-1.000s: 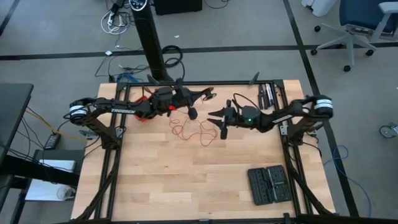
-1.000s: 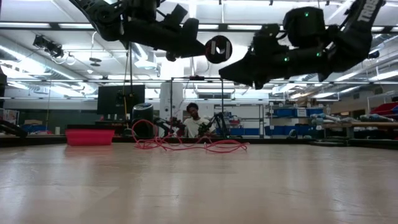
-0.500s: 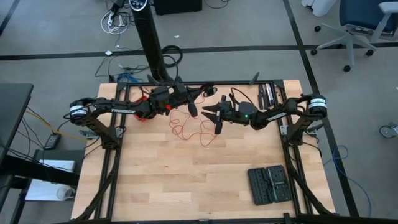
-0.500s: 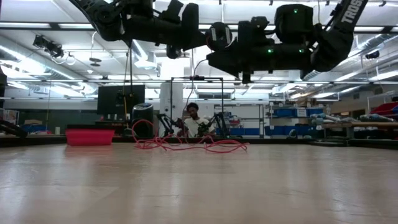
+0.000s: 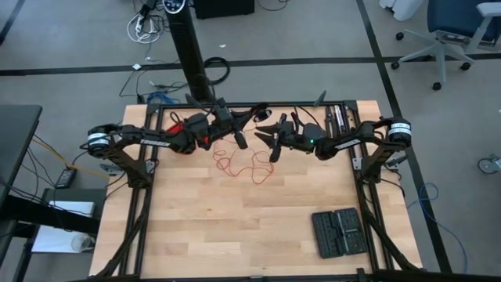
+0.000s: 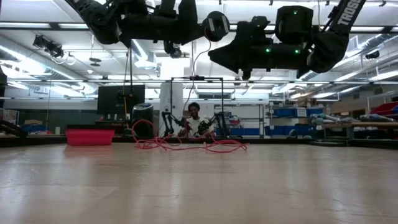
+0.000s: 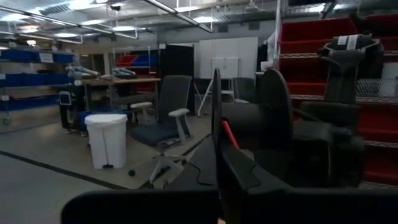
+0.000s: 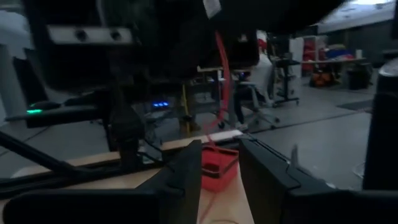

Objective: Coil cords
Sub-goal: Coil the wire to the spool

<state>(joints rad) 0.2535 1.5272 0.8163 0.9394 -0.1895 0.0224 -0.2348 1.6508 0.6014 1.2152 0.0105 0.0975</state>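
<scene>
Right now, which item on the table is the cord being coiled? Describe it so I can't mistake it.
Start at the wooden table, then go to its far half where the left gripper and right gripper meet. Below them lies the red wire in loose loops. It is hair-thin, unlike the solid red box nearby.

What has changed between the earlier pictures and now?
The right gripper moved toward the left gripper and up the table; its fingers are part open, not yet at the hanging red wire. The left gripper rose slightly, still shut on the wire's upper end. The loose wire on the table and the red box stayed put.
</scene>
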